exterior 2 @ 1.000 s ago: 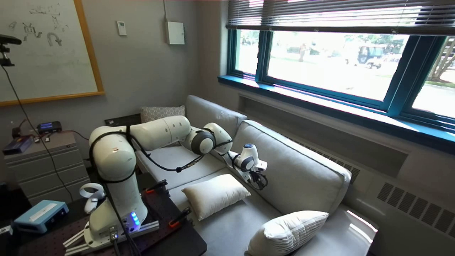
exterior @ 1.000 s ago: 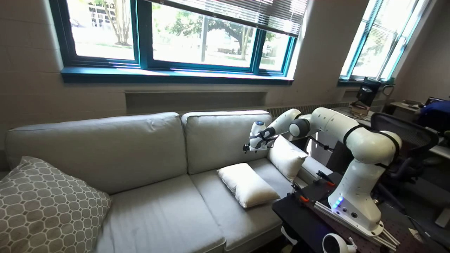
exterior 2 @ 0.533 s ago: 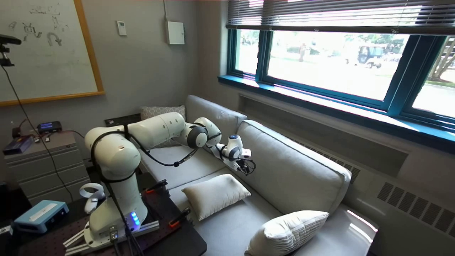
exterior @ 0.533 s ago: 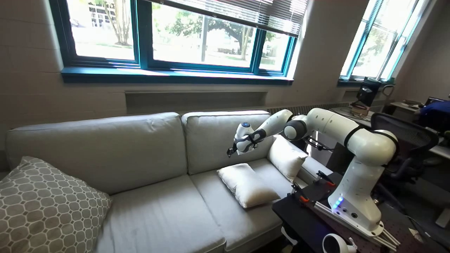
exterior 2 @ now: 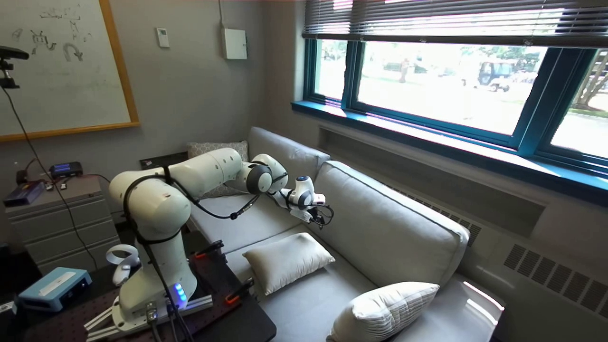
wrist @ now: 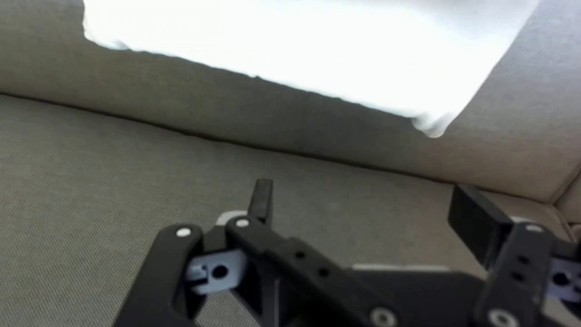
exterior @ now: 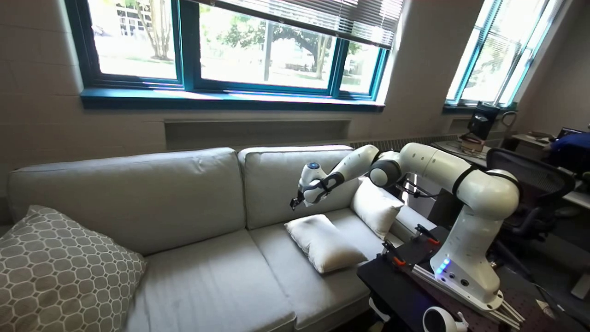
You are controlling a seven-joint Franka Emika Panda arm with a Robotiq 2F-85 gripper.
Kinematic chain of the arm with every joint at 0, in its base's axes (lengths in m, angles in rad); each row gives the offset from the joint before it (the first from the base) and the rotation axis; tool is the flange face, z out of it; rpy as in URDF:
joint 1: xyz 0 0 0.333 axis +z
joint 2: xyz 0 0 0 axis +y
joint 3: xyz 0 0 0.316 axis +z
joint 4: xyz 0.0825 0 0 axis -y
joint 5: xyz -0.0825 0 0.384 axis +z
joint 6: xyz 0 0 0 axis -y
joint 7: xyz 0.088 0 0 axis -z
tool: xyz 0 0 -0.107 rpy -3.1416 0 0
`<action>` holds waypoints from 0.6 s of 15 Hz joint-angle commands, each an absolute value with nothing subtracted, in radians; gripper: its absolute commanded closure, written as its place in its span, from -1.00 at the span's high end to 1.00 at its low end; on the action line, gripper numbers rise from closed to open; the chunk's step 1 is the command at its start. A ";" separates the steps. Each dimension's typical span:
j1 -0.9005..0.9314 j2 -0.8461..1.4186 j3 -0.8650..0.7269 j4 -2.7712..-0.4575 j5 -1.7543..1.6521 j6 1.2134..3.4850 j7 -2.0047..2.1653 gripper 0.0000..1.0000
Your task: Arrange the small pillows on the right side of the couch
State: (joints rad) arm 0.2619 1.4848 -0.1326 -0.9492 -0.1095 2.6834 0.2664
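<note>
Wrist view: black two-finger gripper (wrist: 368, 211), jaws wide apart, holding nothing, above wide pale-beige fabric couch (wrist: 150, 181). Both exterior views: one small cream-white squarish fabric pillow (exterior: 325, 243) lies flat between couch's front edge and backrest (exterior: 281, 184); matching small cream-white pillow (exterior: 375, 207) stands tilted by armrest (exterior 2: 458, 308).

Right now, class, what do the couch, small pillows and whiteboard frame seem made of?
Couch: matte woven fabric; the wrist view shows its weave. Small pillows: soft, smooth cloth, sheen unclear; creases show. Whiteboard frame: probably wood, perhaps varnished, by its honey colour.
</note>
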 commanded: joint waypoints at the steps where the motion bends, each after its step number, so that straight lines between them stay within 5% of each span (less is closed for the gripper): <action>1: 0.259 1.485 -0.132 -0.945 -0.111 2.680 0.266 1.00; 9: 0.307 1.485 -0.138 -0.961 -0.124 2.628 0.279 1.00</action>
